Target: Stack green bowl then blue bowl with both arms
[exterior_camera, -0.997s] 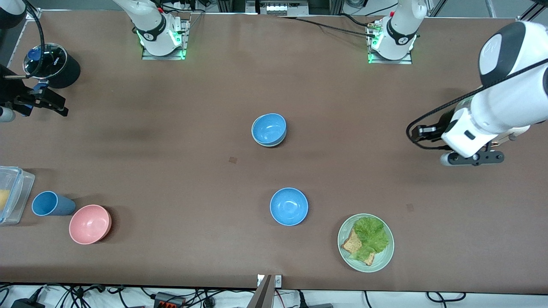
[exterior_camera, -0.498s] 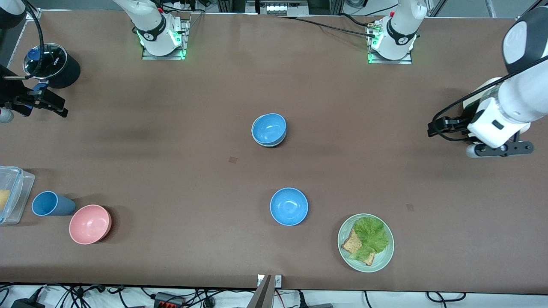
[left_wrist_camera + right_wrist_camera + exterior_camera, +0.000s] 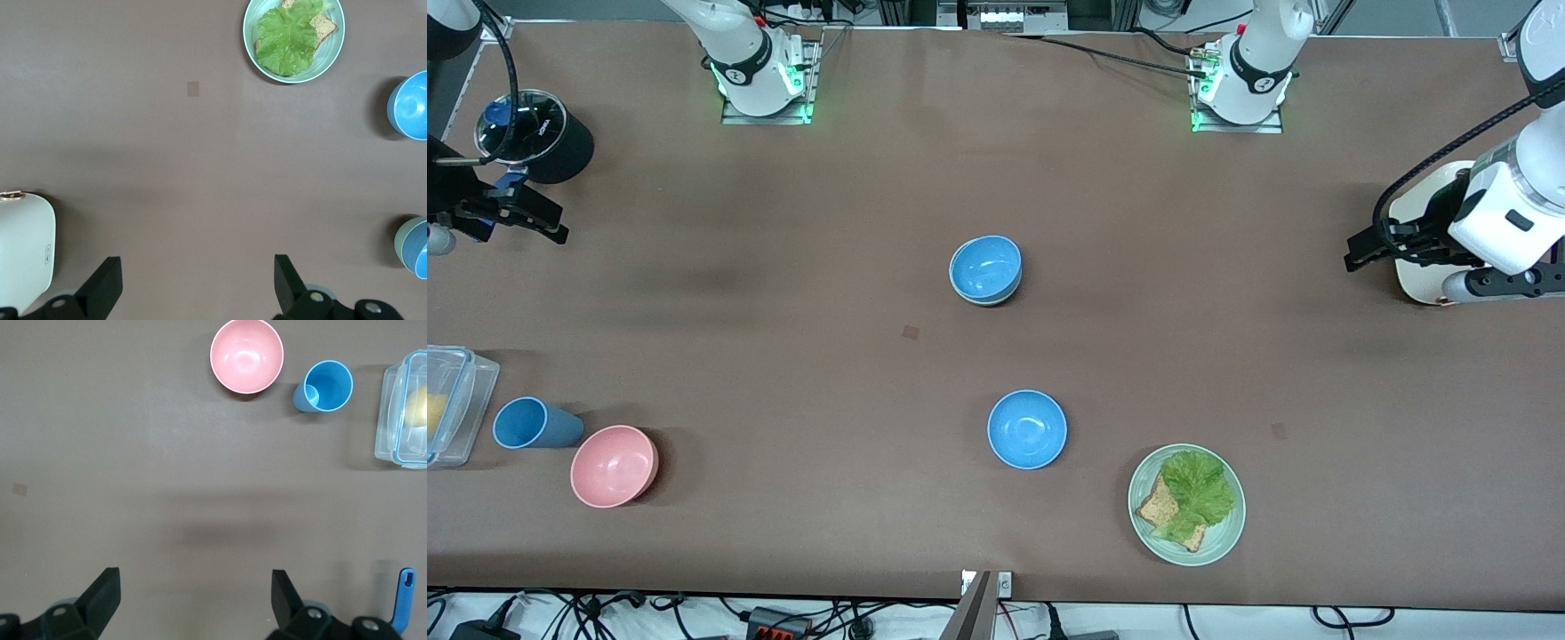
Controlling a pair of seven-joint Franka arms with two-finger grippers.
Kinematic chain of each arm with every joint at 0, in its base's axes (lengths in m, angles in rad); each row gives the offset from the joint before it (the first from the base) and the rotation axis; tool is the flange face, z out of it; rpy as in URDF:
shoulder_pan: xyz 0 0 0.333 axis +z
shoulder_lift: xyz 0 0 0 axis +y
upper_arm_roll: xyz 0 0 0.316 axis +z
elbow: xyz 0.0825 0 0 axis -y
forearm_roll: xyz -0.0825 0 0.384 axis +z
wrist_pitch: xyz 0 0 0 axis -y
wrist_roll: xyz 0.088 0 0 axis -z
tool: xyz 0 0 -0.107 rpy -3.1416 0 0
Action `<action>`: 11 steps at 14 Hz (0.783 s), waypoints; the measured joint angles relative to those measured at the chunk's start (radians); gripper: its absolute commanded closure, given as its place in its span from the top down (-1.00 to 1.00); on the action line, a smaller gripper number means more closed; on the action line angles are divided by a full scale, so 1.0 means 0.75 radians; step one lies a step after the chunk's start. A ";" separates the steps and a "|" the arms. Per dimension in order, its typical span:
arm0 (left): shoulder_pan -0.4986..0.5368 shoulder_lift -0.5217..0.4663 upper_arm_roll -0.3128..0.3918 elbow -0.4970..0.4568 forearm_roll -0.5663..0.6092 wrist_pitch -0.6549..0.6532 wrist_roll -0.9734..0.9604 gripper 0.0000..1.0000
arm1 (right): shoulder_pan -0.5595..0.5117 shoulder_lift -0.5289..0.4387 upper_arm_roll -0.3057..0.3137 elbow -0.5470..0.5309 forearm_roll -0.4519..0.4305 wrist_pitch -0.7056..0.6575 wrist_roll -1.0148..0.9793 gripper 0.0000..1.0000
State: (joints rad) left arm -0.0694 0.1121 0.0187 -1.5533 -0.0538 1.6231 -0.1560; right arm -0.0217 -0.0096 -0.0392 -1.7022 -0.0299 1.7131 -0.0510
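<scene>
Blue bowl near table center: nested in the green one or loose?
Nested. The blue bowl sits upright inside the green bowl; the left wrist view shows a pale green rim wrapping around it.

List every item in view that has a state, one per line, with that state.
Green bowl: upright, blue bowl nested inside.
Nested blue bowl: upright, empty.
Second blue bowl: upright, empty, alone.
Pink bowl: upright, empty.
Blue cup: upright.
Green plate: holds lettuce and toast.
Left gripper: jaws open, empty.
Right gripper: jaws open, empty.
</scene>
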 measured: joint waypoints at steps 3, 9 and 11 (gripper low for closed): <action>-0.014 0.000 0.027 -0.004 0.002 0.017 -0.024 1.00 | 0.000 0.000 0.000 0.000 0.000 0.000 0.000 1.00; -0.040 -0.017 0.082 -0.001 0.001 -0.007 -0.026 1.00 | 0.000 0.000 0.000 0.000 0.000 0.001 0.000 1.00; -0.051 -0.017 0.086 -0.001 0.001 -0.049 -0.026 1.00 | 0.000 0.000 0.000 0.000 0.000 0.001 0.000 1.00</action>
State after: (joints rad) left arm -0.1076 0.0995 0.0830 -1.5537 -0.0529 1.5865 -0.1756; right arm -0.0217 -0.0096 -0.0393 -1.7022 -0.0299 1.7141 -0.0509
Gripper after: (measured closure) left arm 0.000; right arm 0.000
